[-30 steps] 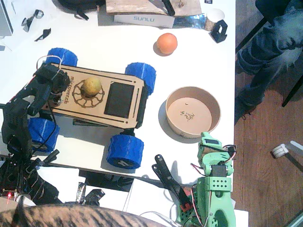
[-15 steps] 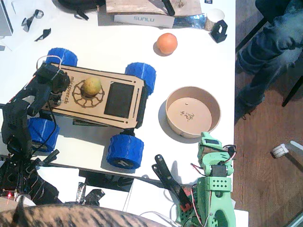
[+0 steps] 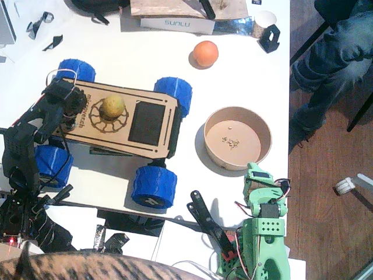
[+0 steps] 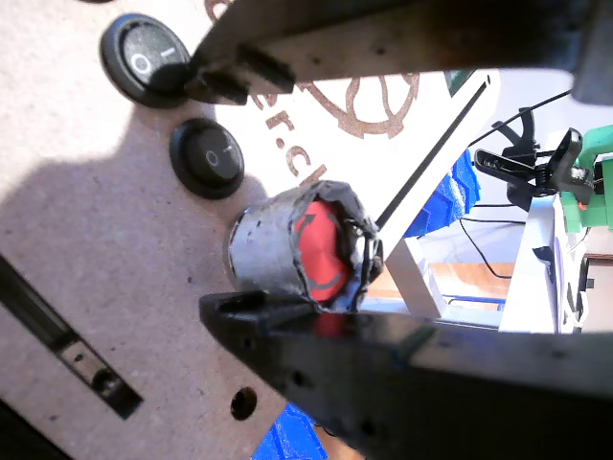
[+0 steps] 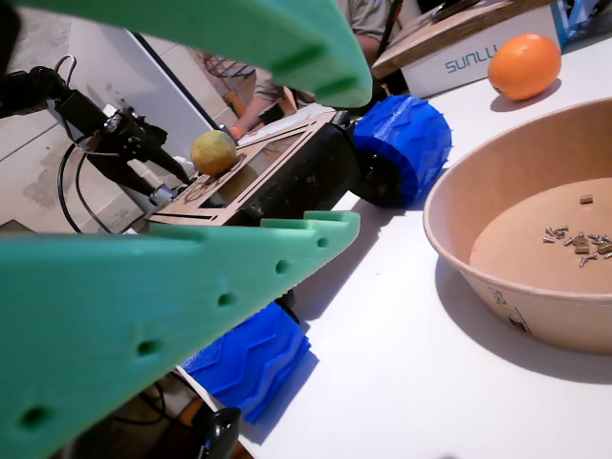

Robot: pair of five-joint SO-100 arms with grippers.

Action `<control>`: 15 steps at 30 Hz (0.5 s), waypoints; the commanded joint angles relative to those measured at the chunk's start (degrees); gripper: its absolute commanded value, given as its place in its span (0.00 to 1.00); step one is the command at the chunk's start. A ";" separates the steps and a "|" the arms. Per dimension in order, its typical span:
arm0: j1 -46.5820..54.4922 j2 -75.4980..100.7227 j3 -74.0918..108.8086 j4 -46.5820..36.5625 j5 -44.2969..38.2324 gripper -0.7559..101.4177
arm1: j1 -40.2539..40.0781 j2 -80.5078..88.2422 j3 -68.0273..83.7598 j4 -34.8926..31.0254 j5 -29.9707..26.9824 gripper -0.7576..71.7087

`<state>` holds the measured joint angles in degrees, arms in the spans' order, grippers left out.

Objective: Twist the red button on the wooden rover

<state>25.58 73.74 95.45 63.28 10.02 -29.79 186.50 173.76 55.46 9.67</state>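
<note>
The wooden rover (image 3: 119,139) stands left of centre on the white table, on blue wheels. My left gripper (image 3: 65,99), black, hovers over the rover's left end and hides the red button in the fixed view. In a wrist view the red button (image 4: 321,244), a red face in a grey sleeve, stands out of the plywood deck (image 4: 96,249) between the open jaws of the left gripper (image 4: 220,192). The lower finger (image 4: 316,350) lies against it; the upper one stands off. My right gripper (image 3: 256,175), green, is folded back at the front edge, open and holding nothing, as the right gripper (image 5: 352,158) shows close up.
Two black rocker switches (image 4: 206,153) sit beside the button. A yellowish ball (image 3: 113,107) rests in the rover's gear cutout. A tan bowl (image 3: 266,140) with small screws stands right of the rover, an orange ball (image 3: 206,53) behind it. A person's legs (image 3: 338,52) are at the right.
</note>
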 commanded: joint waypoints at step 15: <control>5.01 0.70 -1.32 0.18 -0.26 0.24 | 0.44 0.00 -0.26 -0.35 0.53 0.15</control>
<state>26.54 73.65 95.54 63.28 10.02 -29.79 186.50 173.76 55.46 9.67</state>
